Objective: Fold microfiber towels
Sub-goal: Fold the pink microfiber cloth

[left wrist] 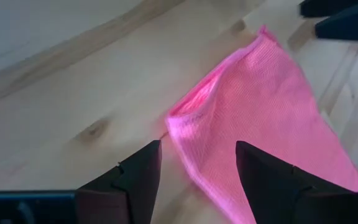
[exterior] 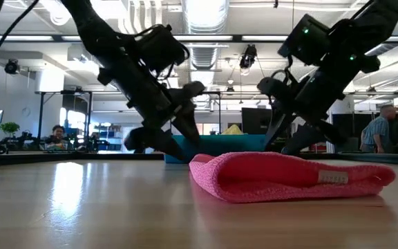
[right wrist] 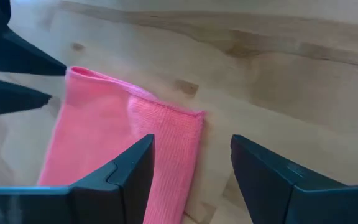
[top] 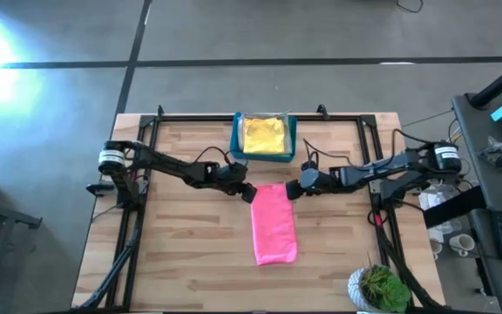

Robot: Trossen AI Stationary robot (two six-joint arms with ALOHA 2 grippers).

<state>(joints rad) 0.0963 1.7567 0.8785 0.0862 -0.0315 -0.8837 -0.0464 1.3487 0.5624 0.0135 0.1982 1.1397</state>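
The pink towel [top: 274, 223] lies folded into a long strip on the table, its far end between my two grippers. My left gripper [top: 247, 191] is open just above the strip's far left corner [left wrist: 178, 118]. My right gripper [top: 293, 188] is open just above the far right corner [right wrist: 194, 118]. Neither touches the cloth. A yellow towel [top: 265, 135] lies in the blue bin [top: 236, 139] at the far edge. The pink towel also shows in the low view [exterior: 289, 176], its folded edge facing left.
The blue bin stands at the table's far middle, just behind both grippers. A potted plant [top: 379, 288] sits at the near right corner. Bare wood [top: 181, 253] lies left and right of the pink strip. People sit in the room beyond the table.
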